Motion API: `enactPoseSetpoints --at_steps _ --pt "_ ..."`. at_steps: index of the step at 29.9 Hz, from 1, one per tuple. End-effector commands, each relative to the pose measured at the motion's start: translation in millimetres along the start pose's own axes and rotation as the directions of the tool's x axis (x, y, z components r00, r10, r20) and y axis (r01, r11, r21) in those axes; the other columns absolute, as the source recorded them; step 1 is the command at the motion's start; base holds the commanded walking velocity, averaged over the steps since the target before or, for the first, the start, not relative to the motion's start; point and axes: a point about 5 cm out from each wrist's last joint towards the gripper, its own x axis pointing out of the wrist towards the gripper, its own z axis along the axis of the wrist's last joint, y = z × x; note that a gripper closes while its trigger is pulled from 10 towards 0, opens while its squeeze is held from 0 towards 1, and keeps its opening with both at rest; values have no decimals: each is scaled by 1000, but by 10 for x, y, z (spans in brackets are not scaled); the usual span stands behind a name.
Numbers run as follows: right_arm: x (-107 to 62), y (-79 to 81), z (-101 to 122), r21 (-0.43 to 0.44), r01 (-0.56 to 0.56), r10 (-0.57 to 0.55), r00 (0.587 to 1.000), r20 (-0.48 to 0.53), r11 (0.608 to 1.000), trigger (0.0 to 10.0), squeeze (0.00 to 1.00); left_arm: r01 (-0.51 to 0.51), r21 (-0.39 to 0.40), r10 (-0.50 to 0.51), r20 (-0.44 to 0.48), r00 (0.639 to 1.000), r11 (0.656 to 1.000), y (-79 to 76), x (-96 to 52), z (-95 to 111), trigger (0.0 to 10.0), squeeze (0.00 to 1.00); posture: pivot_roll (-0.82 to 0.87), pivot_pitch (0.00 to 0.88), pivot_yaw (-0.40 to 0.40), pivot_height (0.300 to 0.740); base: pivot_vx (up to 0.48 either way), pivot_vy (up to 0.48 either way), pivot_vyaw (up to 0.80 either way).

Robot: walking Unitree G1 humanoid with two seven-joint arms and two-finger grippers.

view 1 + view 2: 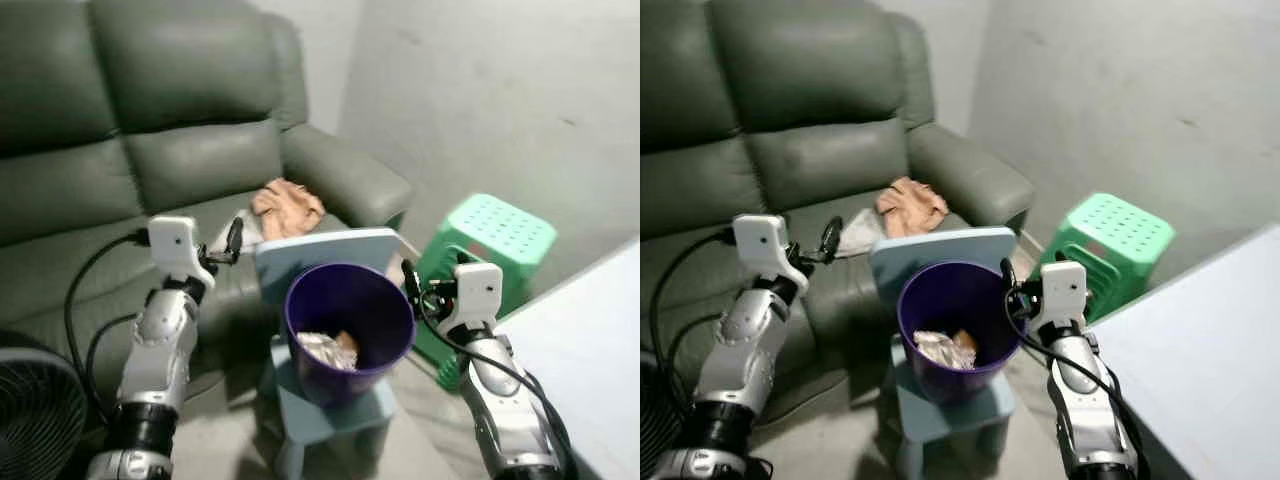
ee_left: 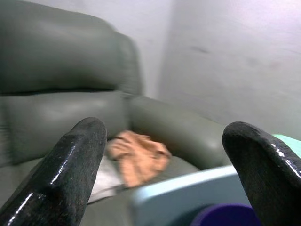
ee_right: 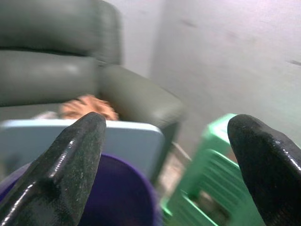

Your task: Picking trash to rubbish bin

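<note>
Left eye view: purple rubbish bin (image 1: 349, 325) standing on the seat of a small pale-blue chair (image 1: 330, 258), in front of the chair's backrest. Crumpled trash (image 1: 328, 349), silvery and brownish, lying at the bottom of the bin. Behind, a dark green sofa (image 1: 180, 150) with an orange-pink cloth (image 1: 287, 207) on its seat cushion near the armrest, and a pale wrapper-like piece (image 1: 222, 240) just beside the cloth. Left gripper (image 1: 232, 242) raised over the sofa seat, to the left of the chair back, nothing between its fingers. Right gripper (image 1: 410, 278) close to the bin's right rim, empty too. Green plastic stool (image 1: 486, 240) against the grey wall to the right, a white table edge (image 1: 590, 340) at lower right, a black fan (image 1: 35, 415) at lower left.

Right eye view: same layout, shifted slightly; bin (image 1: 955, 325) between the two arms, trash (image 1: 945, 347) inside it.

Left wrist view: two black fingers (image 2: 70, 169) spread wide apart, released, holding nothing. Between them, blurred, the orange cloth (image 2: 138, 154) on the sofa, the chair back's pale edge (image 2: 183, 188) and a sliver of the purple rim (image 2: 221, 214).

Right wrist view: fingers (image 3: 66, 160) likewise spread wide and empty. Beyond them the chair back (image 3: 80, 136), the purple rim (image 3: 117, 188) beneath it, and the green stool (image 3: 207, 188) just beside.
</note>
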Motion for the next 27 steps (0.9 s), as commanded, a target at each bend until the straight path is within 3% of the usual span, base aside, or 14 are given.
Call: enactPoseSetpoints --at_steps 1,27 --pt "-4 -103 19 -18 30 -30 1000 -3 999 10000 0 41 -5 -41 -10 999 999 -138 34 -10 10000 0 -17 0 -85 740 0 0 -663" --pt "23 -105 40 -11 47 -47 999 -1 999 10000 0 58 8 -58 -7 998 998 -196 17 -16 10000 0 -12 0 -88 740 0 0 -660"
